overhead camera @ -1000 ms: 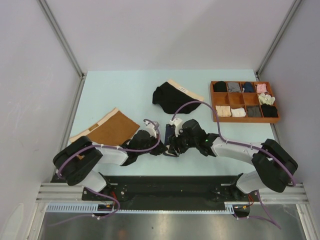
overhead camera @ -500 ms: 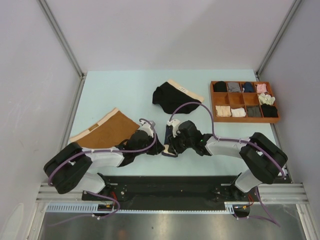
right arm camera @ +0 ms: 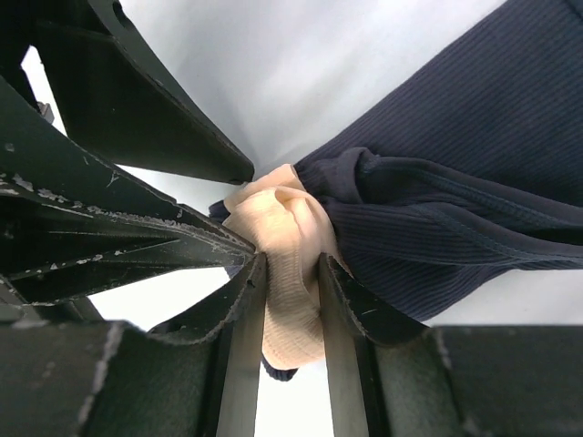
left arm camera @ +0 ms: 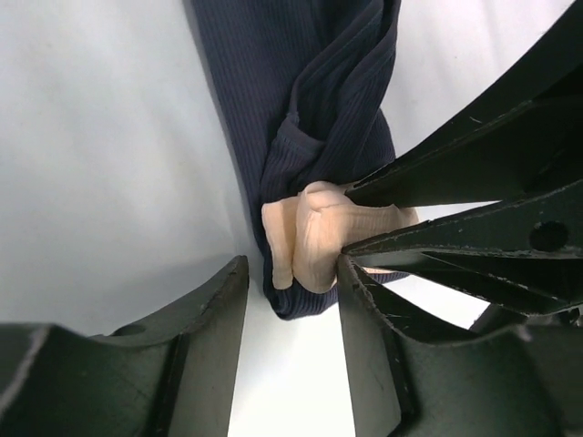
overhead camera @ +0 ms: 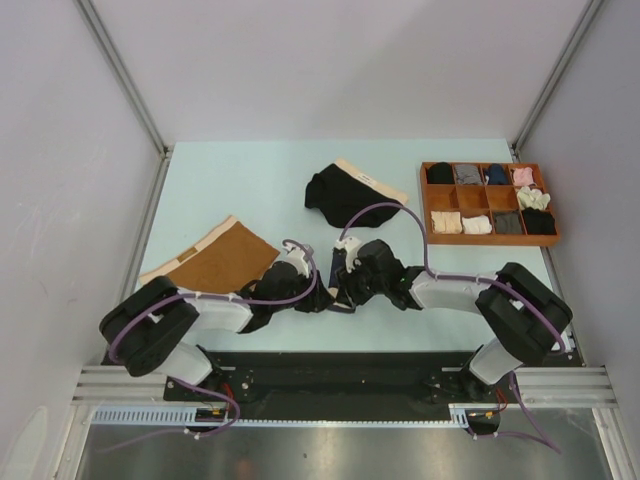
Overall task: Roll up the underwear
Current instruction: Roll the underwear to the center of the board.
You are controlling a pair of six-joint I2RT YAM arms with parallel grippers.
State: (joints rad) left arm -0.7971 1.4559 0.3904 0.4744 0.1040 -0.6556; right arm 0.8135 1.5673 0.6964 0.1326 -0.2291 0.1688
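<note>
Rust-brown briefs (overhead camera: 215,258) lie flat at 9 o'clock on the counter (overhead camera: 230,190). At 6 o'clock the left fingers (left arm camera: 219,314) stand spread astride the navy briefs (left arm camera: 310,82), whose bunched beige waistband (right arm camera: 287,237) the right fingers (right arm camera: 248,296) pinch. Black briefs (overhead camera: 345,195) sit at 12 o'clock, a sorted tray (overhead camera: 495,240) at 2. The ribbed knit looks light, limp and likely to spring unrolled; the thicker waistband seems the firmest hold. Wrist views reveal the pinch; overhead, the arms hide it.
</note>
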